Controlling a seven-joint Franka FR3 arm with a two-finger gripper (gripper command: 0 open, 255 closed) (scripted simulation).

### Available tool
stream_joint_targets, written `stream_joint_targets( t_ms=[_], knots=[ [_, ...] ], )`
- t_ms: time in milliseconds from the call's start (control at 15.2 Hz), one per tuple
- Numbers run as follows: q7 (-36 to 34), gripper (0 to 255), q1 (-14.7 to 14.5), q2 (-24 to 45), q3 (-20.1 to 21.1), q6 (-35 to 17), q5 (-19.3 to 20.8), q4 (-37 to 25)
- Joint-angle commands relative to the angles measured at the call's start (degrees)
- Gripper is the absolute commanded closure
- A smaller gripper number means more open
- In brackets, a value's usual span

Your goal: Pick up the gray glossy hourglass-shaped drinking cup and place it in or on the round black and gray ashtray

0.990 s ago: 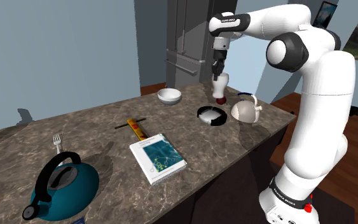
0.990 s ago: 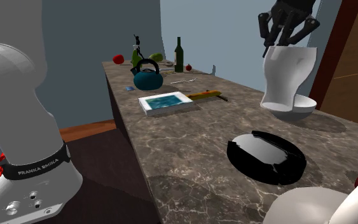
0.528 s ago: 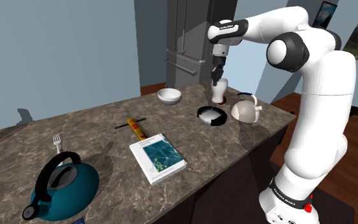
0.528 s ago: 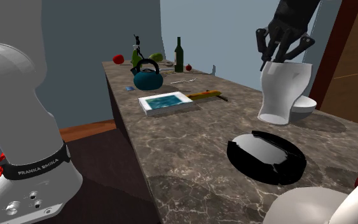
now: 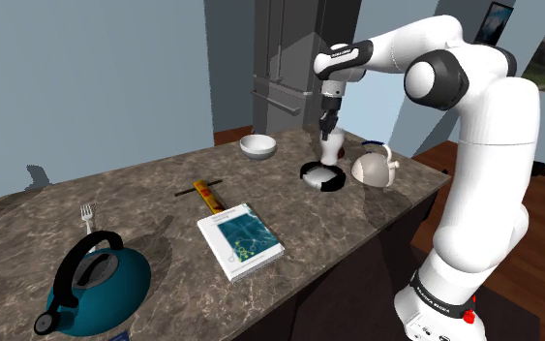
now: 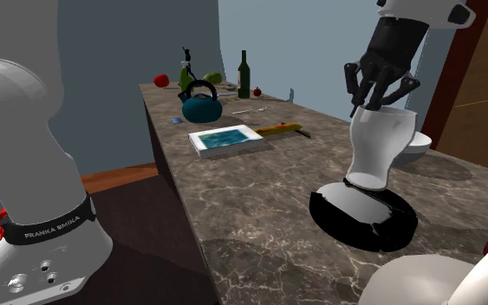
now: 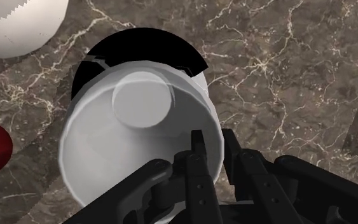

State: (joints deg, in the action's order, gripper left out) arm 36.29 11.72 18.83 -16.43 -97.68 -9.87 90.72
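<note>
White bowl (image 5: 257, 145) and teapot (image 5: 374, 170) close beside ashtray (image 5: 318, 180) and cup (image 5: 331, 147)

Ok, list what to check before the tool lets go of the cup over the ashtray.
1. Grip: the tool clasps the cup by its rim, one finger inside and one outside: ok.
2. Target: the black ashtray lies under the cup's base: ok.
3. Cup upright in the second exterior view: ok.
4. Base resting on the ashtray rather than hanging just above it: cannot tell.
5. Neighbours: the white round vessel and the white bowl stand apart from the ashtray: ok.
</note>
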Motion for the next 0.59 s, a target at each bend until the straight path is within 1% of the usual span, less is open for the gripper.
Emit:
stream_joint_targets(
  t_ms=[0,396,528],
  knots=[
    [0.2,255,0.0,0.4,0.1,-1.4,-0.1,1.0],
    [0.7,255,-0.1,1.5,0.2,-5.4,-0.6,4.0],
    [0.7,255,-0.1,1.5,0.2,-5.4,-0.6,4.0]
  ],
)
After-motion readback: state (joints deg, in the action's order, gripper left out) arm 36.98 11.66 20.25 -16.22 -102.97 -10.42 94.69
